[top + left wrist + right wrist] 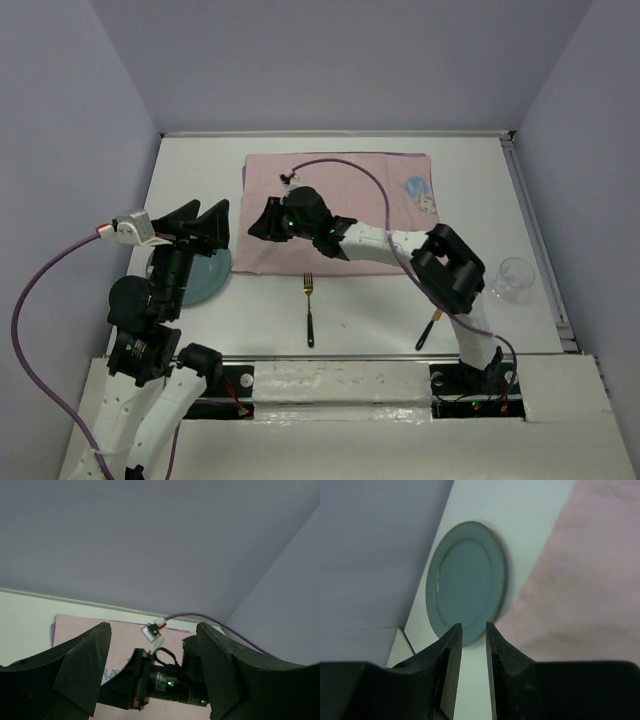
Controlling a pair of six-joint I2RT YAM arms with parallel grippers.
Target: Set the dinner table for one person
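The white dinner table [200,170] carries a pink placemat [340,200] at the back middle. A teal plate [207,276] lies on the table left of the mat, partly under my left arm. My left gripper [200,222] hangs above the plate, wide open and empty; its wrist view [152,626] looks over the mat [115,635] at the right arm. My right gripper [258,228] reaches over the mat's left edge. In its wrist view [474,625] its jaws stand a narrow gap apart and hold nothing, pointing at the plate [467,580].
A gold fork with a dark handle [310,312] lies in front of the mat. A black-handled utensil [428,330] lies near the right arm's base. A clear glass [515,278] stands at the right. Grey walls close in the table.
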